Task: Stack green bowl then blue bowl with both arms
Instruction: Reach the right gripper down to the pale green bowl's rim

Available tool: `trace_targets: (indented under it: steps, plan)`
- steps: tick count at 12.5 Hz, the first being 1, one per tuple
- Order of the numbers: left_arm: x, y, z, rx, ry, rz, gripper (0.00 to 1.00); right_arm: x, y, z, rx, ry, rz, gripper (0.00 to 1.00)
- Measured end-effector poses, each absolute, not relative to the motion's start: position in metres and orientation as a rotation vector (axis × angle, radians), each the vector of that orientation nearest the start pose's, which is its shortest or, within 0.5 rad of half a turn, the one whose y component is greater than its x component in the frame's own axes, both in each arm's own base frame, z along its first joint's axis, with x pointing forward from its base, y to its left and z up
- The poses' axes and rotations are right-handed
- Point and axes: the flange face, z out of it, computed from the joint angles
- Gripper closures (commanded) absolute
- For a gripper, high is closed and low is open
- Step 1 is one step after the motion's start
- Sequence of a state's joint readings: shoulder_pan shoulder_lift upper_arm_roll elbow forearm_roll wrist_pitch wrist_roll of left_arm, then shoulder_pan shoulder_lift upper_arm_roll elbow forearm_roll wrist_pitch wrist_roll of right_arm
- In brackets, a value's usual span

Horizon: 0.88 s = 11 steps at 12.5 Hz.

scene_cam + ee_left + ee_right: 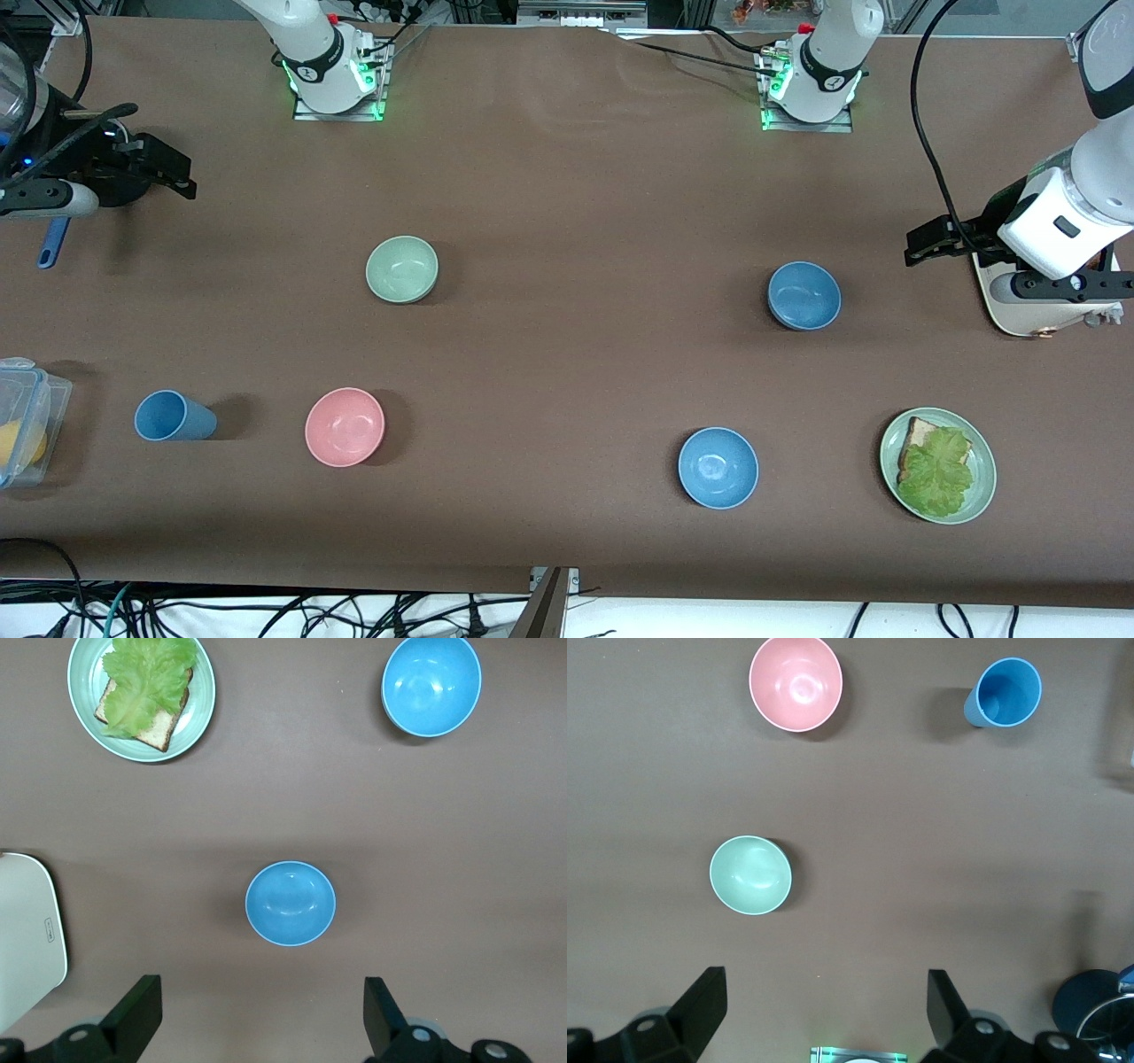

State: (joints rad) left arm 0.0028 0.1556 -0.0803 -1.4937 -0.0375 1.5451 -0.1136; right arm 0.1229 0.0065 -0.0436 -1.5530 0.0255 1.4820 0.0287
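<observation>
The pale green bowl (402, 268) (750, 874) stands upright toward the right arm's end of the table. The steel-blue bowl (803, 295) (291, 903) stands upright toward the left arm's end. My right gripper (173, 173) (826, 983) hangs open and empty over the table's edge at its own end, well away from the green bowl. Near the other end my left gripper (935, 239) (261, 992) is also open and empty, beside the blue bowl and above a white appliance (1032, 306).
A pink bowl (345, 426), a blue cup (174, 416) and a clear lidded box (22, 421) lie nearer the camera at the right arm's end. A brighter blue bowl (718, 467) and a green plate (983, 478) with toast and lettuce lie nearer the camera at the left arm's end.
</observation>
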Motion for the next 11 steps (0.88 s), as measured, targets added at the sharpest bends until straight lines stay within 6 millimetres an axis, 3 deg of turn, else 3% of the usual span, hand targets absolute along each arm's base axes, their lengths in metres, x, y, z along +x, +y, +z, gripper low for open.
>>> trace_targets:
  steps: [3, 6, 9, 11]
  plan:
    - [0.594, -0.046, 0.569, -3.176, -0.06, 0.172, 0.0, 0.553, 0.05, 0.61, -3.107, -0.089, 0.139, 0.0]
    - [0.594, -0.046, 0.569, -3.176, -0.062, 0.172, 0.0, 0.578, 0.061, 0.558, -3.106, -0.107, 0.248, 0.0]
    - [0.594, -0.046, 0.569, -3.176, -0.062, 0.172, 0.0, 0.595, 0.071, 0.494, -3.063, -0.158, 0.442, 0.0]
    - [0.594, -0.046, 0.569, -3.176, -0.062, 0.172, 0.0, 0.597, 0.087, 0.477, -3.019, -0.198, 0.464, 0.0]
